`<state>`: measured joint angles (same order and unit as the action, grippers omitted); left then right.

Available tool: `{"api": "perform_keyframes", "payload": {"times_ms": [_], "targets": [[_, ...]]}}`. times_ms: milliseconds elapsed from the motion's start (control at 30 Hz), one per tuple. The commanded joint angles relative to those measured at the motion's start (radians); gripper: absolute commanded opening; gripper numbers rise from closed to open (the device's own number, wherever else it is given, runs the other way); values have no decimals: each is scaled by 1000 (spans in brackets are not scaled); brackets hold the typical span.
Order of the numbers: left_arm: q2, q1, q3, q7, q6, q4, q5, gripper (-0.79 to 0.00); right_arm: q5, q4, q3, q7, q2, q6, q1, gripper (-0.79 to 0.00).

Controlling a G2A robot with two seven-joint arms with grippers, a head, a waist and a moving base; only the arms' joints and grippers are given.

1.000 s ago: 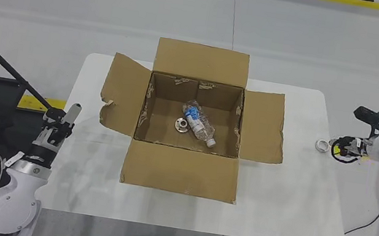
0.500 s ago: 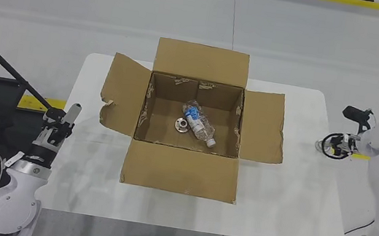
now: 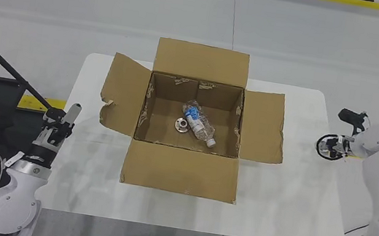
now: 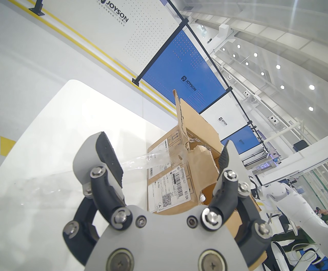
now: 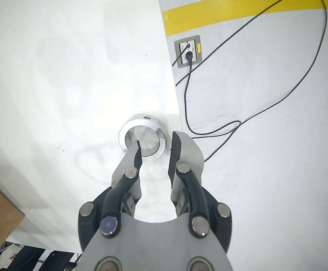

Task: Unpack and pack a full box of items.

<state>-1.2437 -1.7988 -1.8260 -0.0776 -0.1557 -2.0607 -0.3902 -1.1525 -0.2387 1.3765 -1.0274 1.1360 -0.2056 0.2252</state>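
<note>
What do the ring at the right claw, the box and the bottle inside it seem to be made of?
Ring: probably machined metal, perhaps aluminium; bright satin sheen, small side hole.
Box: brown cardboard, matte, torn flap edge.
Bottle: likely clear plastic, see-through, glossy.

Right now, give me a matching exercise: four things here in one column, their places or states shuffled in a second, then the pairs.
1 plastic bottle
2 metal ring
3 cardboard box
4 left gripper

A flaps open, middle of the table
B fingers open, empty
C lying inside the cardboard box
D near the table's right edge

Pairs: 1-C; 2-D; 3-A; 4-B
</note>
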Motion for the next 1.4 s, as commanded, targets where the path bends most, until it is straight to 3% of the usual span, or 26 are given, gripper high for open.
{"api": "perform_keyframes", "payload": {"times_ms": [0, 767, 967, 1200, 1367], "targets": [[0, 0, 0, 0, 0, 0, 0, 0, -1, 6, -7, 1, 2, 6, -3, -480], [0, 0, 0, 0, 0, 0, 0, 0, 23, 39, -56, 17, 20, 16, -14, -600], [0, 0, 0, 0, 0, 0, 0, 0, 35, 42, -61, 20, 19, 15, -16, -785], [0, 0, 0, 0, 0, 0, 0, 0, 72, 14, -52, 52, 9, -42, -35, -785], [0, 0, 0, 0, 0, 0, 0, 0, 111, -86, -43, 85, 2, -129, -47, -785]]}}
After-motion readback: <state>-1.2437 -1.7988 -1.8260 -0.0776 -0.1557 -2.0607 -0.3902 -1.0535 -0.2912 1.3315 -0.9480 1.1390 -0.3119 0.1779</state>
